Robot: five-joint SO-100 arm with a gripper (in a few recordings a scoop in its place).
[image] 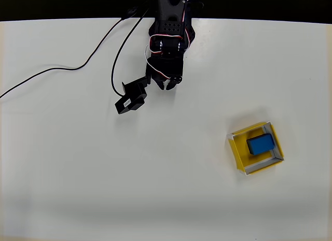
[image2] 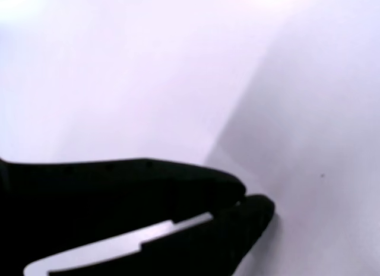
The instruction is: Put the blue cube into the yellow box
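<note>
In the overhead view, the blue cube is seen lying inside the yellow box, toward the box's upper right part, with yellow floor left bare at its left. The box sits on the white bench at the right side, turned at a slight angle. The black arm is placed at the top centre, well apart from the box, and its end effector is pointed down toward the bench with nothing between the fingertips — they appear drawn close together. A small black camera module hangs at the arm's left side, and a black cable trails across the bench to the left edge.

In the wrist view, the end effector is shown pressed together, the upper and lower black fingers meeting at the tips, with only plain white bench behind them and nothing pinched.

The placing step is judged to be done — the cube is already in the box and released. No further grasp seems called for; at most, the arm is to be settled into rest away from the box.
</note>
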